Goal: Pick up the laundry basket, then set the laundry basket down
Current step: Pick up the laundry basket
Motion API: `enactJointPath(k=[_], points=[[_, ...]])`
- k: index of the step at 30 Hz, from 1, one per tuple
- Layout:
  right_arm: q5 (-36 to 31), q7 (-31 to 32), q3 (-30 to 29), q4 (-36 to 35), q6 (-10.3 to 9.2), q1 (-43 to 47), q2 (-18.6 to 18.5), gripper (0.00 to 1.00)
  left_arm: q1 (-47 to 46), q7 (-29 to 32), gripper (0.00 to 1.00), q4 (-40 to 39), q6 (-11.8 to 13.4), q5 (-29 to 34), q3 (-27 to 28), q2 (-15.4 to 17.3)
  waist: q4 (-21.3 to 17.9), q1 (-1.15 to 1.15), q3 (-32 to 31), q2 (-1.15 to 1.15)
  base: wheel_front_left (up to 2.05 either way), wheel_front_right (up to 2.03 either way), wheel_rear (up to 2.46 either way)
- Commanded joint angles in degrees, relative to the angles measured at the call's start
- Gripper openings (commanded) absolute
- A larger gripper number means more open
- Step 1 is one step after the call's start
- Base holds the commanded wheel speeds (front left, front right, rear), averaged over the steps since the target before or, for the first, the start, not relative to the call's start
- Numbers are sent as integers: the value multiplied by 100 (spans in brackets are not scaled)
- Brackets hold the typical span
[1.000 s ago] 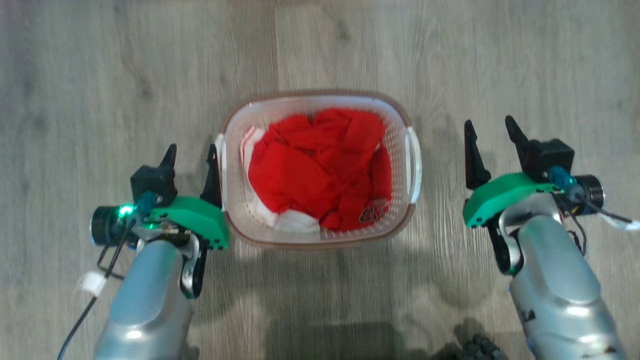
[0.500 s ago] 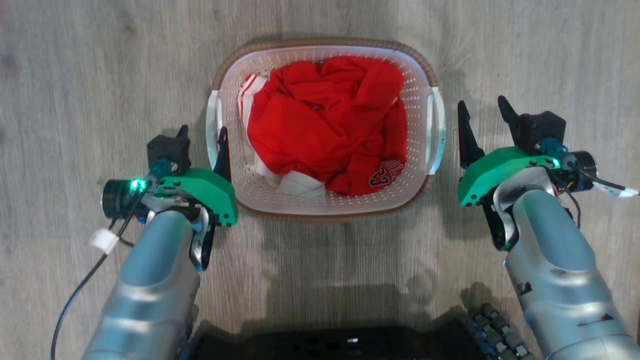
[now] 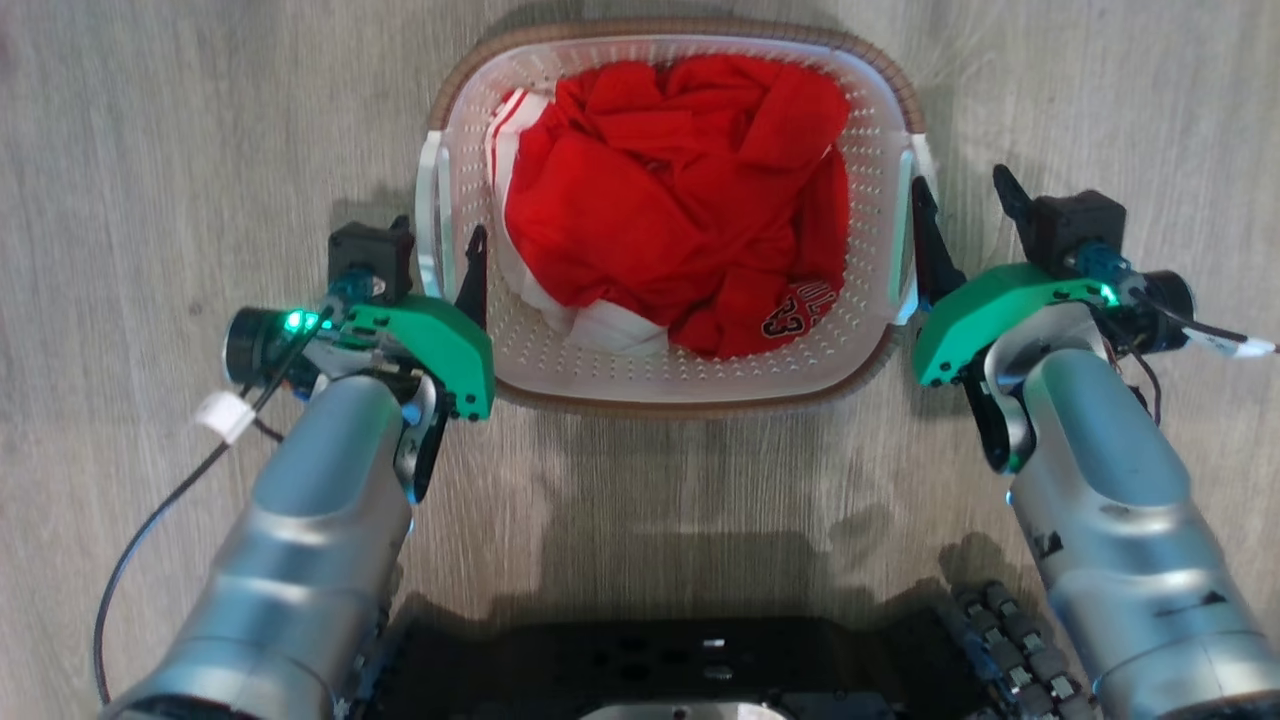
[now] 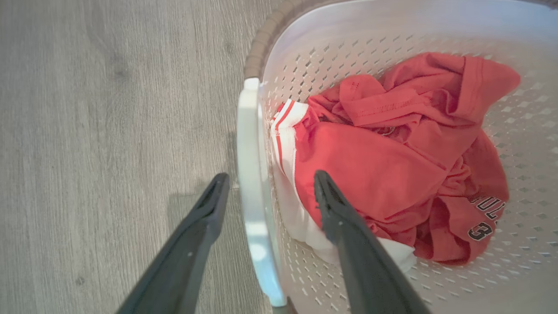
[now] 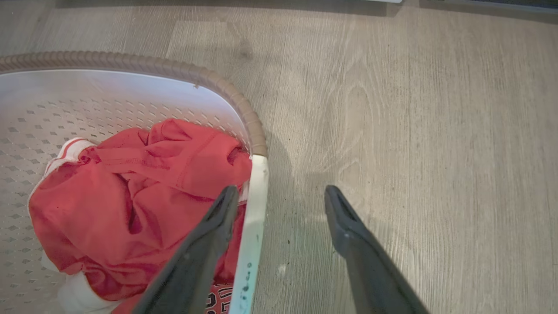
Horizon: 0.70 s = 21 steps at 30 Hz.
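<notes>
- 2 tools flank the laundry basket (image 3: 690, 388), which stands on the grey wood-grain floor (image 3: 150, 150) straight ahead of the robot, between its 2 arms.
- The basket is white and perforated with a brown woven-look rim. It holds a crumpled red garment (image 3: 660, 200) with some white fabric (image 3: 610, 330) beneath it at the near side. Dark lettering shows on the red cloth near the right corner.
- The left tool (image 3: 440, 235) has its fingers apart and straddles the basket's left handle (image 3: 430, 215).
- In the left wrist view, the left tool (image 4: 271, 175) has 1 finger over the floor outside the handle (image 4: 250, 174). The other finger is inside the basket (image 4: 348, 48), above the red garment (image 4: 370, 165). I cannot tell whether either finger touches the handle.
- The right tool (image 3: 958, 182) is likewise spread, at the right handle (image 3: 905, 240).
- In the right wrist view, the inner finger of the right tool (image 5: 281, 189) lies just inside the handle (image 5: 255, 209), over the red cloth (image 5: 130, 196). The outer finger is well clear of the basket (image 5: 87, 100), over bare floor.
- A green light glows on the left wrist, and a dark cable (image 3: 150, 540) trails from it.
- The robot's dark base (image 3: 700, 660) shows along the bottom edge of the head view.
</notes>
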Motion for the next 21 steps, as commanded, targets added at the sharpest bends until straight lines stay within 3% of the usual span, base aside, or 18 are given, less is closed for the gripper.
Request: enactJointPath(k=[1,18,21], points=[[-8,-69,148,-10,9,94,58,100,25,-54,100,17,3,-77,66,115,32,0,101,0,0,0,0],[293,-69,457,775,9,-286,58,100,-434,-54,100,432,103,-769,-499,115,79,0,381,0,0,0,0],[382,-69,540,875,9,-343,58,78,-471,-54,100,495,109,-885,-629,115,84,0,388,0,0,0,0]])
